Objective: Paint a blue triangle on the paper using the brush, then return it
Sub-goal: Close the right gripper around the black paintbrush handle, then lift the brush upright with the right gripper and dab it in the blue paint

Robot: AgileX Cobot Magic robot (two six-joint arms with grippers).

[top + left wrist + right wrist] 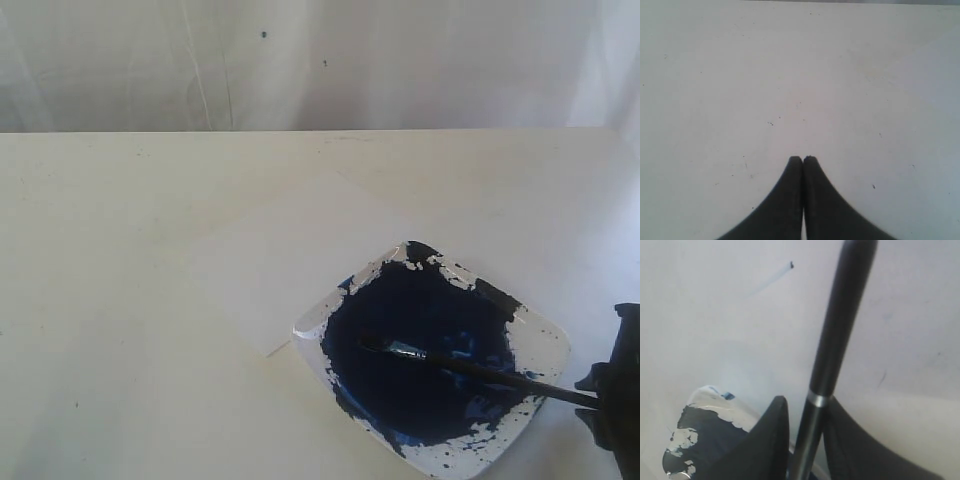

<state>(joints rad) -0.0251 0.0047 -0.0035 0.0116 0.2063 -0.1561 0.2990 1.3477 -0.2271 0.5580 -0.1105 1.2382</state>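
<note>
The brush (470,368) slants down into a square clear dish (545,345), its bristle tip resting in the dark blue paint pool (420,330). Its black handle runs right to my right gripper (612,398) at the view's edge. In the right wrist view the handle (840,325) passes between the fingers of that gripper (807,402), which is part open around it, and the handle's end sticks out beyond them. The white paper (290,260) lies flat left of the dish and partly under it. No blue triangle shows on the paper. My left gripper (803,159) is shut and empty over bare table.
The dish's paint-smeared corner (700,410) shows beside the right fingers. A faint blue streak (775,275) marks the table beyond the handle. A pale backdrop (320,60) rises behind the table's far edge.
</note>
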